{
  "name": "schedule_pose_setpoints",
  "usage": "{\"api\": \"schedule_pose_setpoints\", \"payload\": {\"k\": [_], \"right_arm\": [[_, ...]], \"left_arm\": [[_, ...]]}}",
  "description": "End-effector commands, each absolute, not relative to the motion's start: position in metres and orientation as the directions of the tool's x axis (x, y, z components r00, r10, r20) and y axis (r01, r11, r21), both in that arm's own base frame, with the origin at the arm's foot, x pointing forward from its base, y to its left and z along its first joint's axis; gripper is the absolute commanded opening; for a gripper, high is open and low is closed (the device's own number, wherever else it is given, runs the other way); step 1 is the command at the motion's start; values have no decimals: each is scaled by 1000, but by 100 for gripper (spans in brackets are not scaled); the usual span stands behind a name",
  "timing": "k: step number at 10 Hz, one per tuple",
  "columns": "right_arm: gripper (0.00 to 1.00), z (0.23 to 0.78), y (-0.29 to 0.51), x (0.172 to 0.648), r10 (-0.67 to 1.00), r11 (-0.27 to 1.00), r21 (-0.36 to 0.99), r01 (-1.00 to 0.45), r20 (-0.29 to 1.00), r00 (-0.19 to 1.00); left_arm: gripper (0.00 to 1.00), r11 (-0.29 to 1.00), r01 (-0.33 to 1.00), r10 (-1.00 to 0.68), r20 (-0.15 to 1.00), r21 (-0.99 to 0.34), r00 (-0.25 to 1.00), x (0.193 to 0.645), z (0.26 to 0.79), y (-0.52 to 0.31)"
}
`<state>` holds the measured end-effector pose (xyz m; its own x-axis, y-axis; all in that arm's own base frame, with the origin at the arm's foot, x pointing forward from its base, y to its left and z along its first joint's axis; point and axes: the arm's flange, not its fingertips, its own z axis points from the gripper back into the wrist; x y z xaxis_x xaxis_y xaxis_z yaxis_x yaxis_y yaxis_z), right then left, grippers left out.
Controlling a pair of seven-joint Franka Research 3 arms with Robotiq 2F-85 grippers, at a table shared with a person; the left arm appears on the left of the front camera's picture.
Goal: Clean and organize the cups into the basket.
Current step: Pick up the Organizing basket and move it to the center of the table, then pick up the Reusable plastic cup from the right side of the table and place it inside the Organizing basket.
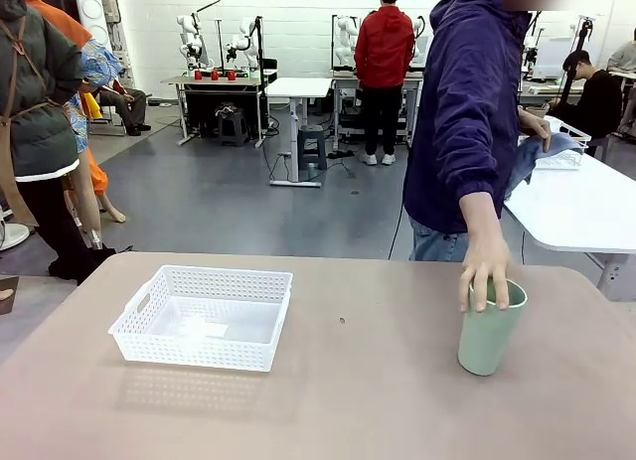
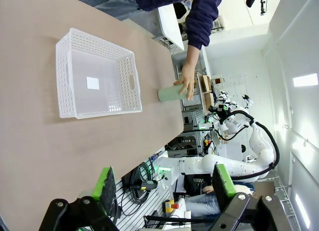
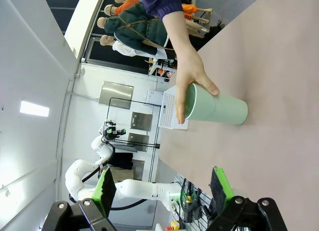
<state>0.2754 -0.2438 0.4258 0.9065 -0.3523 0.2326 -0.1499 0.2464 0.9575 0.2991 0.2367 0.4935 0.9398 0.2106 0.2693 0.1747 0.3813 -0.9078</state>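
A pale mint green cup (image 1: 489,331) stands upright on the table's right side, with a person's hand (image 1: 485,271) gripping its rim. That cup (image 2: 171,93) shows beyond the basket in the left wrist view, and lying sideways in frame as the cup (image 3: 217,109) in the right wrist view. The white lattice basket (image 1: 260,323) sits empty on the table's left half; its wall (image 2: 130,86) faces the cup. My left gripper (image 2: 163,183) is open, high above the table. Open as well, my right gripper (image 3: 163,186) hangs back from the cup, holding nothing.
The person in a dark blue top (image 1: 467,112) stands at the table's far right edge, the other hand on a blue cloth (image 1: 537,157) by a white side table (image 1: 586,212). Bare tan tabletop (image 1: 378,400) lies between basket and cup.
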Motion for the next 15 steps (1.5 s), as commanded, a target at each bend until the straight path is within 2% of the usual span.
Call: {"api": "schedule_pose_setpoints", "payload": {"k": [1,6,7,8,11,13,15], "right_arm": [[100,425,-244,274,-350,238,958,-158,237,906],[100,426,-244,275,-352,246,958,-150,233,907],[100,432,-231,279,-283,367,881,-298,411,867],[100,436,-211,287,-189,477,768,-428,565,803],[100,429,-154,309,97,537,511,-671,753,651],[100,413,-130,318,247,472,416,-777,784,570],[100,394,-115,319,342,389,385,-837,784,519]], "left_arm": [[100,371,182,210,274,-910,939,300,494,237],[100,371,182,210,274,-910,939,300,494,237],[100,381,175,211,269,-908,940,299,494,237],[100,483,200,146,304,-853,941,300,502,224],[100,722,252,-29,335,-645,942,310,542,175],[100,850,288,-157,310,-442,938,311,556,130],[100,920,299,-235,253,-254,939,318,553,80]]}}
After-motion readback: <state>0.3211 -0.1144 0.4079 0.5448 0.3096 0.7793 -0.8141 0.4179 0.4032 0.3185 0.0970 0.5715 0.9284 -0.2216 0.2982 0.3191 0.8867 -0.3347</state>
